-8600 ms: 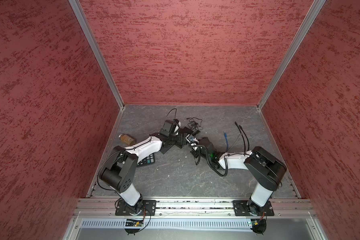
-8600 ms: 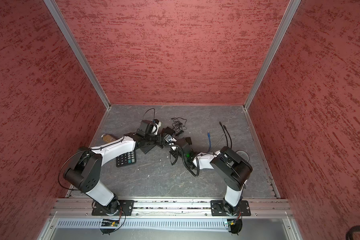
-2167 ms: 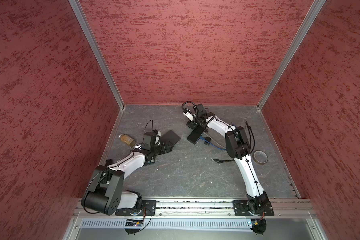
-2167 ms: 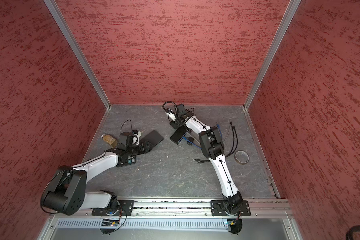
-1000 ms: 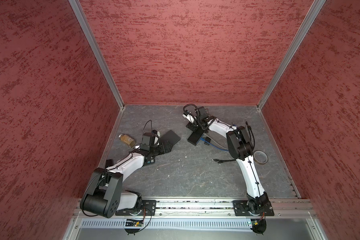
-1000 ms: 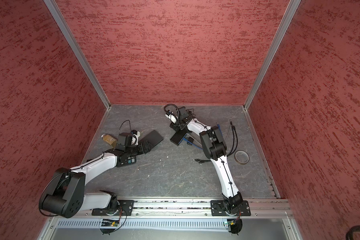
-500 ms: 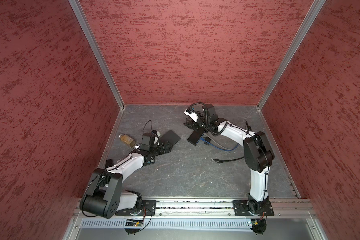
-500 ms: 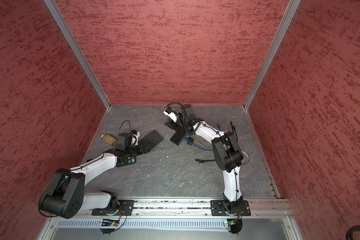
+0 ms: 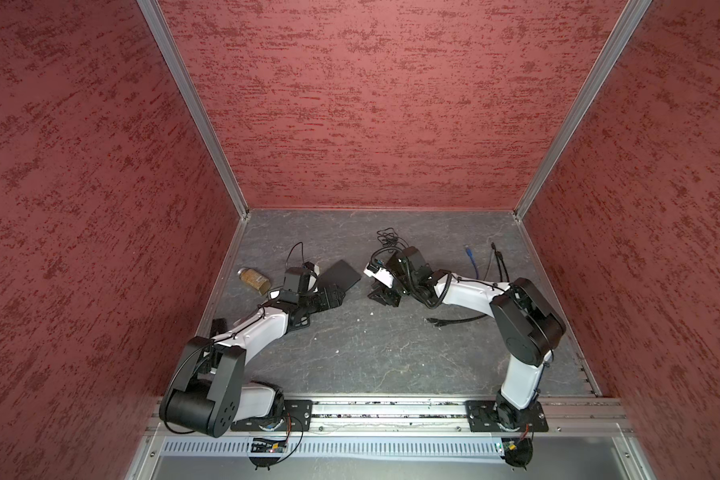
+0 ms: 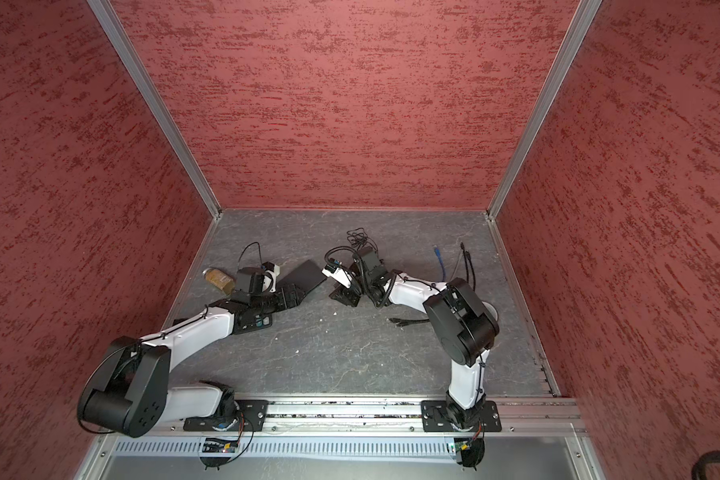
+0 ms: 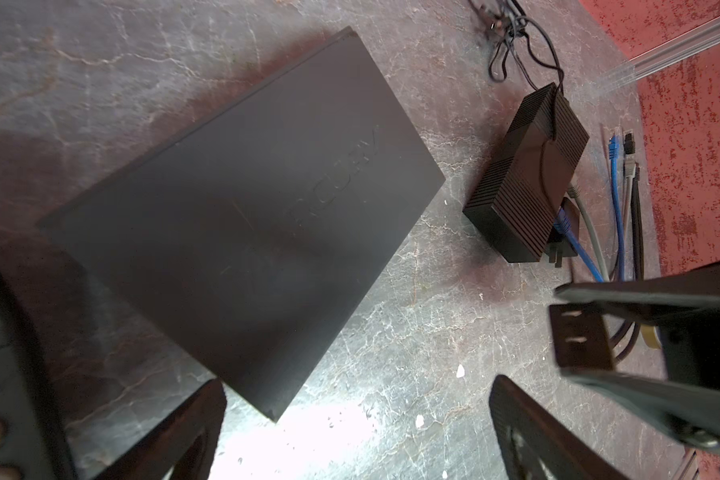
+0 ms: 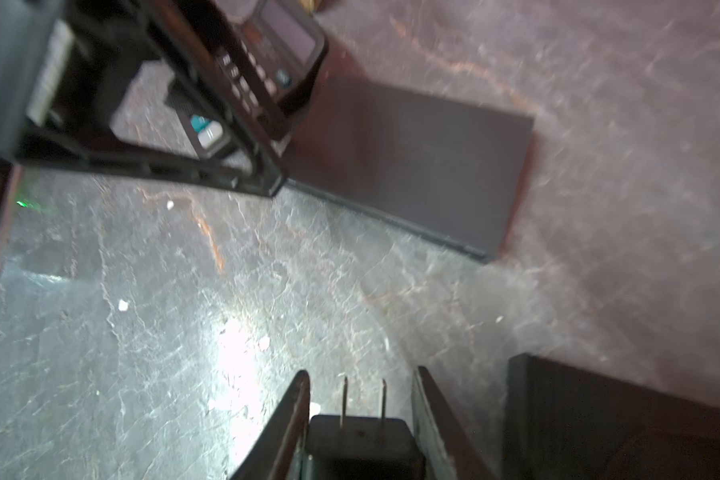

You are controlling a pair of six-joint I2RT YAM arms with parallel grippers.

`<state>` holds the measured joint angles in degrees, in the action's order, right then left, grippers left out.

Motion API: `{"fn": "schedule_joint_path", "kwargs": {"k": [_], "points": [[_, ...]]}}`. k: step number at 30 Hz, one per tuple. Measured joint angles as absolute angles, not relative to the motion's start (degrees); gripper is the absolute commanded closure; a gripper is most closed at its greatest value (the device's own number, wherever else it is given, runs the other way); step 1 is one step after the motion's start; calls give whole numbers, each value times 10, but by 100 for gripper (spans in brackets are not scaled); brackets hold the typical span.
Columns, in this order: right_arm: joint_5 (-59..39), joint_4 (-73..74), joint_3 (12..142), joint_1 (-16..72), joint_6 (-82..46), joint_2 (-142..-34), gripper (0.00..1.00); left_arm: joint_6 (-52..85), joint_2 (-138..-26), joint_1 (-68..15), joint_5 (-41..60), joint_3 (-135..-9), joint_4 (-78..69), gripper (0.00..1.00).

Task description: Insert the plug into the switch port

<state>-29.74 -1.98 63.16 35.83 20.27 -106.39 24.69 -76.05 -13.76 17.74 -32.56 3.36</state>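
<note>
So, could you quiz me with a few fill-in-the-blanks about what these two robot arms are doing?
The right gripper grips a plug with ___ prongs.
The left gripper is ___ and holds nothing.
The brightest loose cable is ___.
Missing words: two; open; blue.

Top views were even and sharp. Wrist views had white glare on the surface (image 12: pixel 233 345); the right one was blurred.
</note>
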Motion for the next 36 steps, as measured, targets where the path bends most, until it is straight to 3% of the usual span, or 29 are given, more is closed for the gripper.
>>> {"fn": "schedule_joint_path", "kwargs": {"k": [8,17,36], "points": [[-223,1,646,359,171,-1123,67,247,-761,-138,177,-326,34,0],[-188,0,662,362,163,-1144,49,246,-761,-138,177,-326,34,0],[-182,11,757,357,120,-1107,45,246,-752,-135,177,-326,34,0]]}}
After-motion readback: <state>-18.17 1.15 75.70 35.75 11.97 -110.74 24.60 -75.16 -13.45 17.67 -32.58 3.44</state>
